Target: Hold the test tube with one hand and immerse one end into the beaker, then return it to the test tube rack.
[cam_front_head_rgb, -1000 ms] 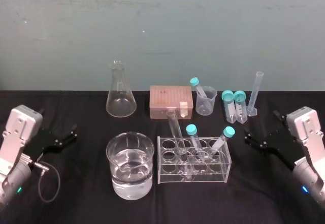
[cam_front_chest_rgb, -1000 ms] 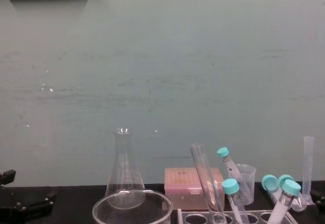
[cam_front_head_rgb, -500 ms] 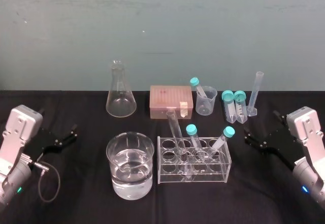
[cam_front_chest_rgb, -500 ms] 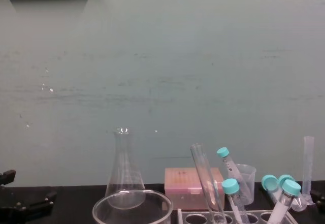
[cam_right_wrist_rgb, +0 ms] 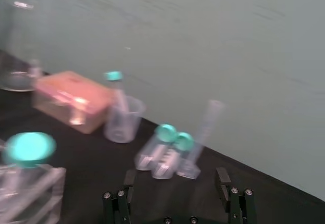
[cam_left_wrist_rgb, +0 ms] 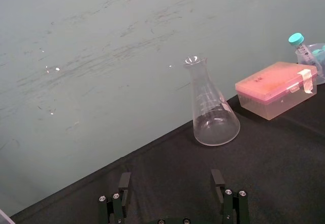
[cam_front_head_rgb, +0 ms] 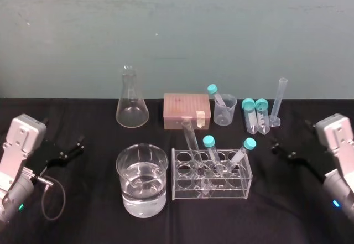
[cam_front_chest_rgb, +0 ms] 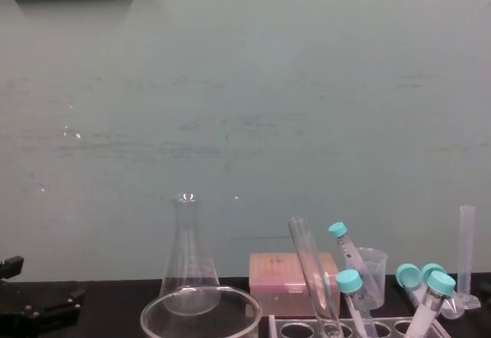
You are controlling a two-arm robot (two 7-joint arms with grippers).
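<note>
1. Clear glass, uncapped, the test tube (cam_front_head_rgb: pixel 189 139) leans in the left end of the test tube rack (cam_front_head_rgb: pixel 221 190), mid-table and toward the front edge.
2. Just beside the rack, on its left-edge side, the beaker (cam_front_head_rgb: pixel 125 173) sits part-filled with water.
3. Near the table's left edge the left gripper (cam_front_head_rgb: pixel 69 150) hovers low, fingers spread, holding nothing.
4. Over by the right edge the right gripper (cam_front_head_rgb: pixel 283 150) hangs with fingers spread too, well apart from the tube.
5. My read: nothing done yet. Grasp, dip and return all remain.
</note>
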